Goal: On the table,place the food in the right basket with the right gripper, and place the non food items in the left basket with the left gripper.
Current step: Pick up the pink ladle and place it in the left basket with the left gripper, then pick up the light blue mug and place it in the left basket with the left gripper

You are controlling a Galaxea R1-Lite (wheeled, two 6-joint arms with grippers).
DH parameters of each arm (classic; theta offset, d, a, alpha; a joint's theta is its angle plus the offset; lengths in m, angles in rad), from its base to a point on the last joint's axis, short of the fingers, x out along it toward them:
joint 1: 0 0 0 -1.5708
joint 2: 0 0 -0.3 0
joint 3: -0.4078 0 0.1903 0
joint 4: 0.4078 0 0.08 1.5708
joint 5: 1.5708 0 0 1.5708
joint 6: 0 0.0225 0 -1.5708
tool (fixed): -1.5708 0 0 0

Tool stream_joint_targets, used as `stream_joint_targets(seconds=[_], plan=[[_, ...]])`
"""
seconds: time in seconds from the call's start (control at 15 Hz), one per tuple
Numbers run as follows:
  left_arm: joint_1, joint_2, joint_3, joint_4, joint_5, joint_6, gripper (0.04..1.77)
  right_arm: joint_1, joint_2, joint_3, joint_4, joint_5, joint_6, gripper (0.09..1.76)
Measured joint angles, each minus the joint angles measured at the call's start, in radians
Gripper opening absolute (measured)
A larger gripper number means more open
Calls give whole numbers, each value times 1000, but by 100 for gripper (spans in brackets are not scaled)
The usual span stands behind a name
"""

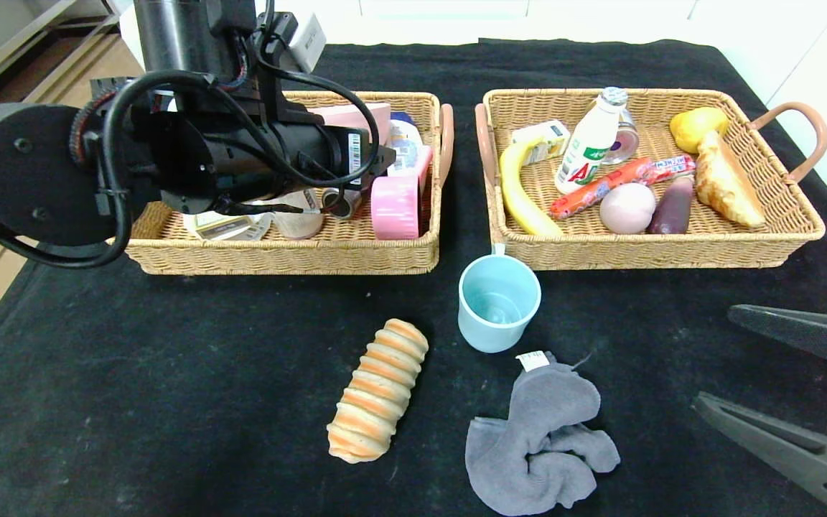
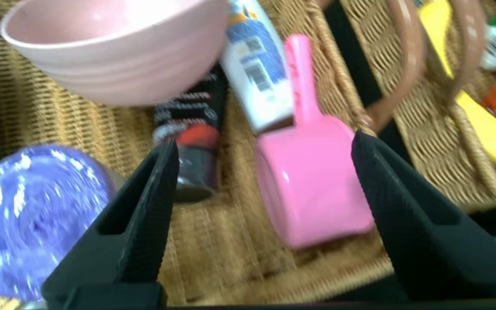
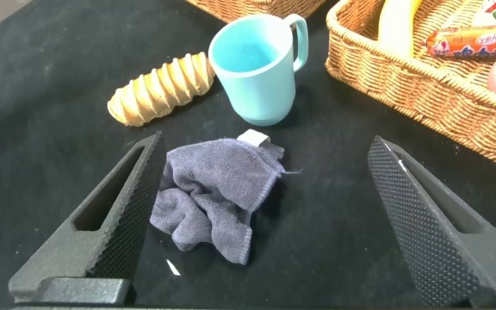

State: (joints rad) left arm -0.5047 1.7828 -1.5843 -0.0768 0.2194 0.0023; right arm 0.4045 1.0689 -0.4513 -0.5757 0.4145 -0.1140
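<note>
Over left basket [image 1: 281, 251], left claw [image 2: 261, 185] spread wide above pink scoop [image 2: 313, 185], not touching. Right claw [image 3: 265, 224] released, low over desk [image 1: 169, 402] nr grey cloth [image 3: 213, 202].

Bright, even overhead light, soft shadows; the left wrist view is motion-blurred.

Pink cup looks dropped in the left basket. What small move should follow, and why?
Probably lift the left gripper clear of the left basket: its jaws stand open above the pink cup, which lies on the wicker. The blue cup and grey cloth wait on the table.
</note>
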Motion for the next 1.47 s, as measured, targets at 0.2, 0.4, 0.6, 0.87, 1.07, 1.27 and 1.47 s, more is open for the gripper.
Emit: stream_joint_targets(seconds=[0.2,0.4,0.6,0.87,1.07,1.27,1.47], plan=[[-67,-46,-9,124,39,1,155,0,0,0,0,0,0,171],[-155,-66,-23,267,66,6,160,-1,1,0,2,0,0,171],[-240,-63,-89,407,73,-2,164,-1,5,0,3,0,-1,171],[-313,-28,-111,418,128,-1,167,-1,7,0,4,0,-2,171],[-351,14,-113,421,179,-1,168,-1,13,2,-1,1,-1,171],[-362,51,-114,420,191,-16,169,-1,13,2,-2,0,-1,171],[-363,77,-114,423,191,-44,170,-1,12,2,-3,0,-2,171]])
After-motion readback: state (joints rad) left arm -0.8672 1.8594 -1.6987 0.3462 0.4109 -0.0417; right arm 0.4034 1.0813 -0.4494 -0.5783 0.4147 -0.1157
